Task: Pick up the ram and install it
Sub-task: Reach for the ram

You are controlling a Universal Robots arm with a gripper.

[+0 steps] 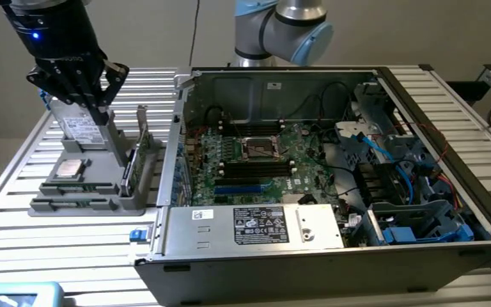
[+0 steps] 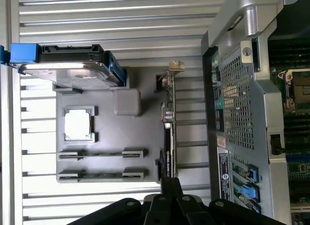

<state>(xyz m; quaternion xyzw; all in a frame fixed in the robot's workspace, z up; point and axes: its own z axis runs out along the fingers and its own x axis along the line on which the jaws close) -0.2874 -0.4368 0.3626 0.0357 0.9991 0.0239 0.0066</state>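
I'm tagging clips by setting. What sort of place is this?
Probably a robotics lab bench for computer assembly: a robot arm, an open desktop case with its motherboard exposed, and a grey parts fixture on a slatted aluminium table.

Exterior view: high, oblique, mid-range, facing the case with the holder at its 9 o'clock. Wrist view: straight down, closer; both share holder and case wall.

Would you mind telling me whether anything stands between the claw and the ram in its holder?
Nothing visible does. The ram lies uncovered in a slot of the grey holder, and the shut claw hangs above that holder. The hard drive and the card stand upright beside the ram, not over it.
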